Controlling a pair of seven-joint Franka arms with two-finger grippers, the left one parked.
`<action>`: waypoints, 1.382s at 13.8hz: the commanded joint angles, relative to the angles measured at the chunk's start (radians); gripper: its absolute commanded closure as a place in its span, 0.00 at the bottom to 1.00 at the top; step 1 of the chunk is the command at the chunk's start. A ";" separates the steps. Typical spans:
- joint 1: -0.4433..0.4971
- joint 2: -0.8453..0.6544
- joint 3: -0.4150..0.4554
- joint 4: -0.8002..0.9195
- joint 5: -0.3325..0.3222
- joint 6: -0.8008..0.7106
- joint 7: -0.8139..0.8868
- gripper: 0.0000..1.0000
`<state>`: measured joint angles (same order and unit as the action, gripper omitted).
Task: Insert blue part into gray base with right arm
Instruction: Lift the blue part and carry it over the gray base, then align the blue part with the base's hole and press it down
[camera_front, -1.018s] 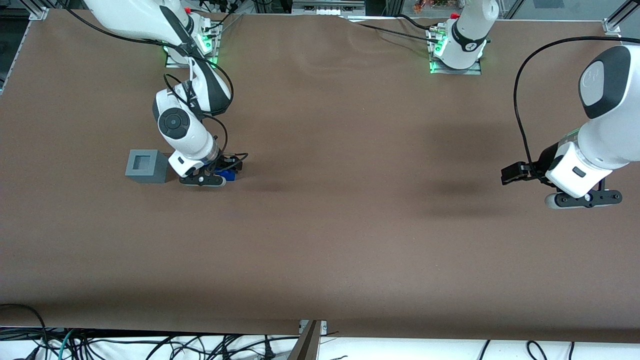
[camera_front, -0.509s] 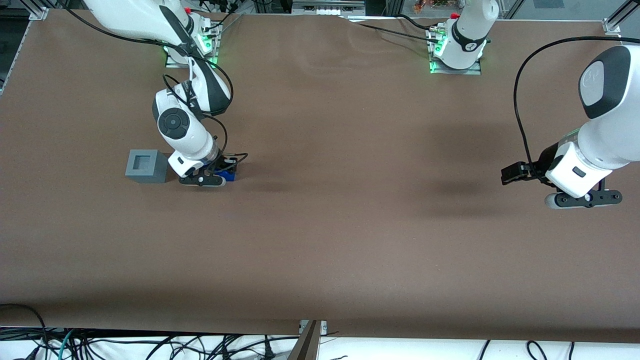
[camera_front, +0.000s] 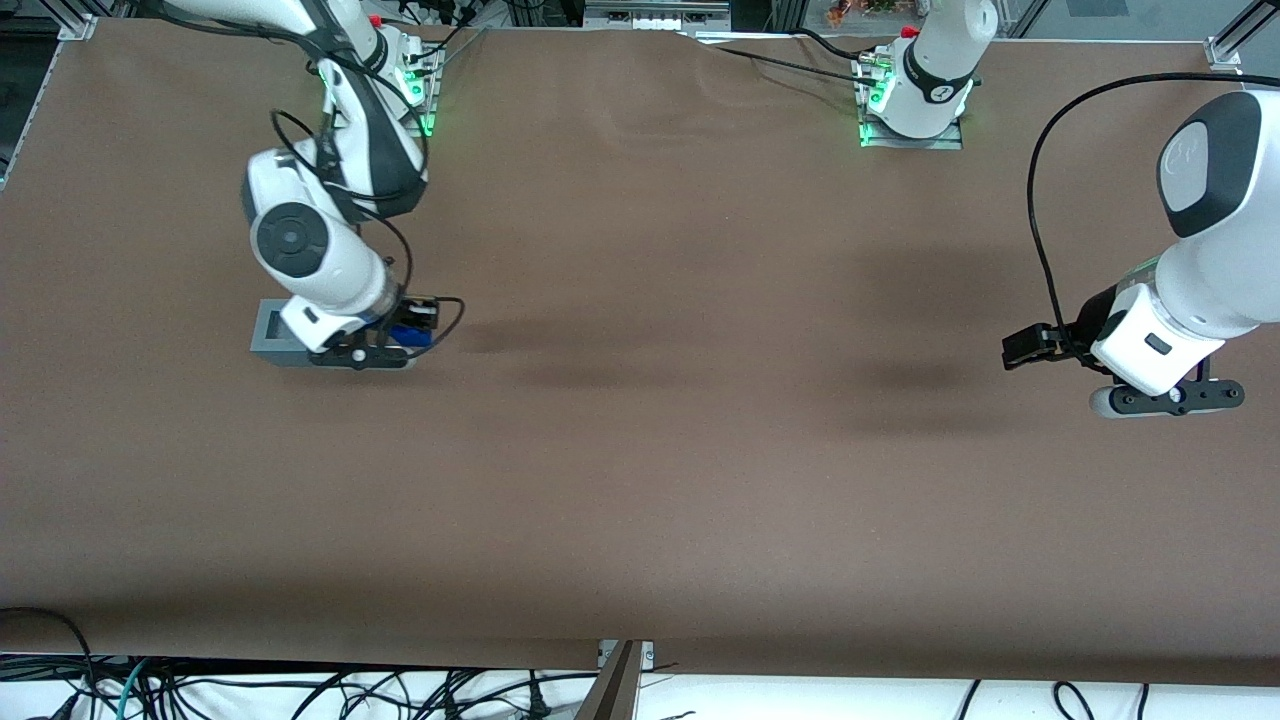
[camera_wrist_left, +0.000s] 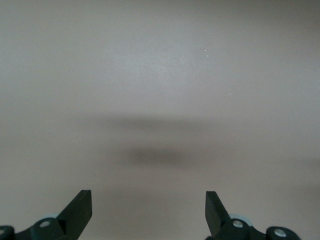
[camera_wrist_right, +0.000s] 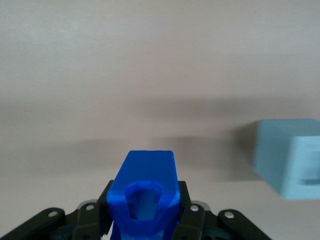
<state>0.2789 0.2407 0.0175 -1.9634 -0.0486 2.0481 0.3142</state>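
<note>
The blue part (camera_front: 406, 337) is clamped in my right arm's gripper (camera_front: 386, 347), which is shut on it and holds it off the table. In the right wrist view the blue part (camera_wrist_right: 145, 192) fills the space between the black fingers (camera_wrist_right: 106, 202) of the gripper (camera_wrist_right: 144, 206), its hollow end facing the camera. The gray base (camera_front: 270, 332) stands on the table beside the gripper, and the wrist covers much of its top in the front view. The gray base (camera_wrist_right: 291, 159) shows in the wrist view as a light cube a short way off from the part.
The brown table (camera_front: 700, 450) stretches wide toward the parked arm's end. Two arm mounts with green lights (camera_front: 908, 125) sit at the edge farthest from the front camera. Loose cables (camera_front: 300, 690) hang below the near edge.
The right arm has risen and carried the blue part sideways toward the gray base. Its wrist now overlaps the base in the front view. The base has not moved.
</note>
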 joint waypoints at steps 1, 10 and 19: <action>0.002 -0.043 -0.115 0.018 -0.004 -0.082 -0.166 0.85; 0.000 -0.050 -0.324 -0.071 -0.008 -0.031 -0.415 0.84; 0.000 -0.083 -0.366 -0.184 -0.004 0.090 -0.464 0.84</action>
<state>0.2731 0.1991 -0.3405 -2.1131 -0.0489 2.1182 -0.1333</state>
